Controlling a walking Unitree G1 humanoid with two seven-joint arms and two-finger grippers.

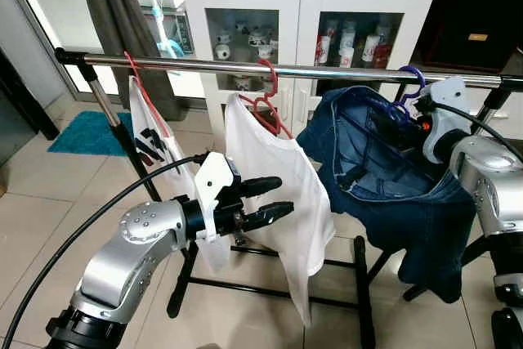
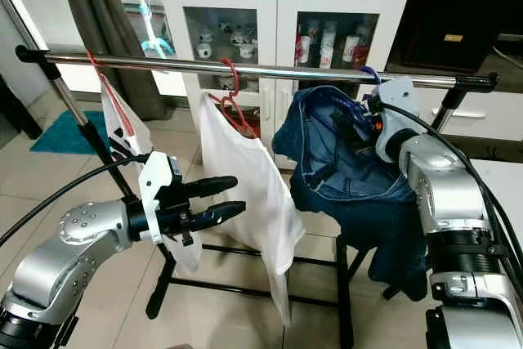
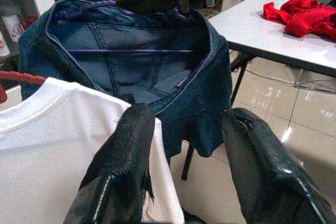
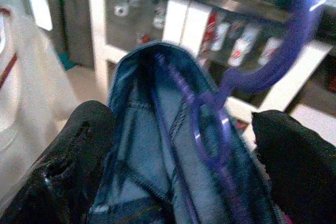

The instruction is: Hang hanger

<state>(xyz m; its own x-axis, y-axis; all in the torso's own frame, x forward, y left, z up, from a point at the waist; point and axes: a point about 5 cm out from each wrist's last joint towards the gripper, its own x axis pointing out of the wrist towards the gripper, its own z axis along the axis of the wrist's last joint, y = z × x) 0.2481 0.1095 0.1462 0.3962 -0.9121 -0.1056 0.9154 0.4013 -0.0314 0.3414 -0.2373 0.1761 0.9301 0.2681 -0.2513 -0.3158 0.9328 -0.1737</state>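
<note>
A purple hanger (image 1: 411, 87) carrying a blue denim garment (image 1: 384, 177) has its hook over the silver rail (image 1: 327, 70) near the rail's right end. My right gripper (image 1: 407, 111) is just below the rail at the hanger's neck. In the right wrist view its black fingers (image 4: 68, 166) stand wide apart, open, on either side of the purple hanger (image 4: 210, 129) without pinching it. My left gripper (image 1: 274, 199) is open, lower and to the left, in front of a white shirt (image 1: 278, 185) that hangs on a red hanger (image 1: 265, 104).
Another white shirt on a red hanger (image 1: 151, 132) hangs at the rail's left end. A white glass-door cabinet (image 1: 302, 14) stands behind the rack. A teal mat (image 1: 86, 132) lies on the tiled floor at left. A white table with red cloth (image 3: 304, 17) stands at right.
</note>
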